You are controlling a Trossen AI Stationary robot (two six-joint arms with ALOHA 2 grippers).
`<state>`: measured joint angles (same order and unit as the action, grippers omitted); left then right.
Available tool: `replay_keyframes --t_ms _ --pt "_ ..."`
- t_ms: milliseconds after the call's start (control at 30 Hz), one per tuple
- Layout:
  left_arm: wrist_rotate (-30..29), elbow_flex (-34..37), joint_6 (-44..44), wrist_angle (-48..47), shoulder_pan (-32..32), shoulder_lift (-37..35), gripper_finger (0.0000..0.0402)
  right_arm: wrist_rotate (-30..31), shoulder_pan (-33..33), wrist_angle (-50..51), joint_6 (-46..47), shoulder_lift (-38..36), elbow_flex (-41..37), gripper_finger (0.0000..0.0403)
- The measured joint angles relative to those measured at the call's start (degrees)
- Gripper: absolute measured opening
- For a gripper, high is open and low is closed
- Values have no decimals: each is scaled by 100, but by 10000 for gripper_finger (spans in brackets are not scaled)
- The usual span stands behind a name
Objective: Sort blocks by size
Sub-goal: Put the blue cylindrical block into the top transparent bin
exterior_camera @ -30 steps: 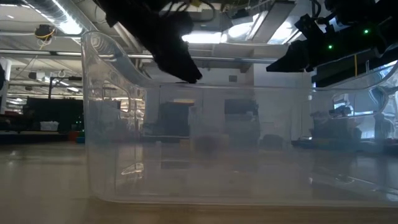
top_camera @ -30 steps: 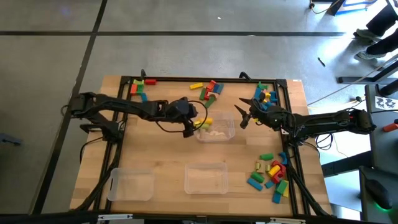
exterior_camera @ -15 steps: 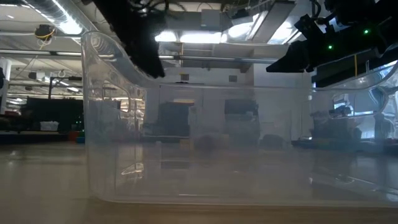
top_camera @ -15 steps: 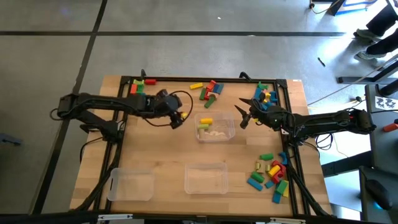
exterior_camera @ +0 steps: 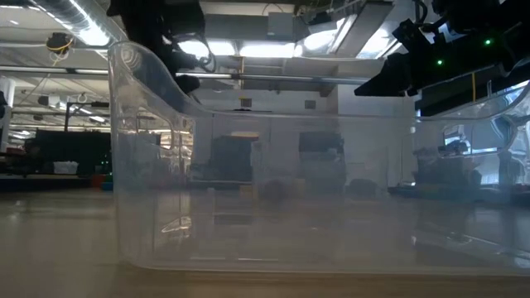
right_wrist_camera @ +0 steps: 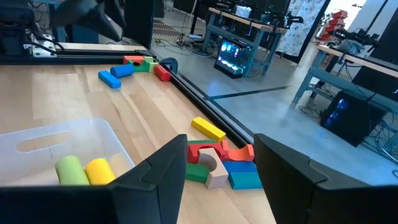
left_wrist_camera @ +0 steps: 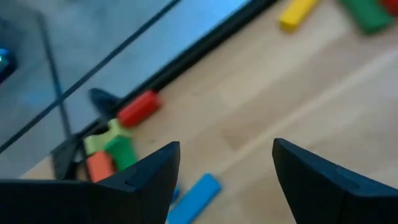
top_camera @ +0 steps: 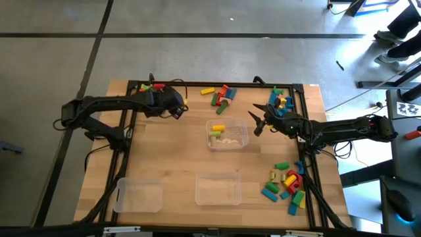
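Note:
The blocks lie in four loose heaps on the wooden table: far left [top_camera: 146, 91], far middle [top_camera: 222, 94], far right [top_camera: 279, 100] and near right [top_camera: 287, 183]. A yellow and a green block [right_wrist_camera: 84, 169] lie in the clear middle tray [top_camera: 228, 133]. My left gripper [top_camera: 177, 110] hangs open above the table beside the far-left heap. In its wrist view its fingers [left_wrist_camera: 227, 168] hold nothing, with red [left_wrist_camera: 138, 107], green [left_wrist_camera: 119, 151] and blue [left_wrist_camera: 194, 193] blocks beyond them. My right gripper [top_camera: 254, 122] stands open and level just right of the middle tray, also with nothing between its fingers [right_wrist_camera: 221, 162].
Two more clear trays stand near the front edge, one at the left [top_camera: 138, 195] and one in the middle [top_camera: 218, 188]; the latter fills the low view [exterior_camera: 265, 190]. A black frame rail [top_camera: 217, 83] runs along the table's far edge.
My left gripper has drawn away from the middle tray toward the table's far left, over to the far-left heap. It has rolled and tipped on the way, and its fingers have stayed open. My right arm has kept still.

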<state>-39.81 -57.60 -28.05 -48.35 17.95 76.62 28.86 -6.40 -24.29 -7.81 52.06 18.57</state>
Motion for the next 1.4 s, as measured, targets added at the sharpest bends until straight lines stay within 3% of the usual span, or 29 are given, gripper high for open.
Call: replay_keyframes --t_ms 600,933,1167,1400 --pt "-6 221 104 -232 688 0 250 0 1 0 2 1 0 186" --pt "201 798 -1093 -167 1477 4 250 0 1 0 4 1 0 186" --pt "581 1122 -906 591 1898 4 250 0 0 0 3 -1 0 186" --pt "682 1387 -908 747 2261 4 250 0 -1 -2 3 1 0 186"
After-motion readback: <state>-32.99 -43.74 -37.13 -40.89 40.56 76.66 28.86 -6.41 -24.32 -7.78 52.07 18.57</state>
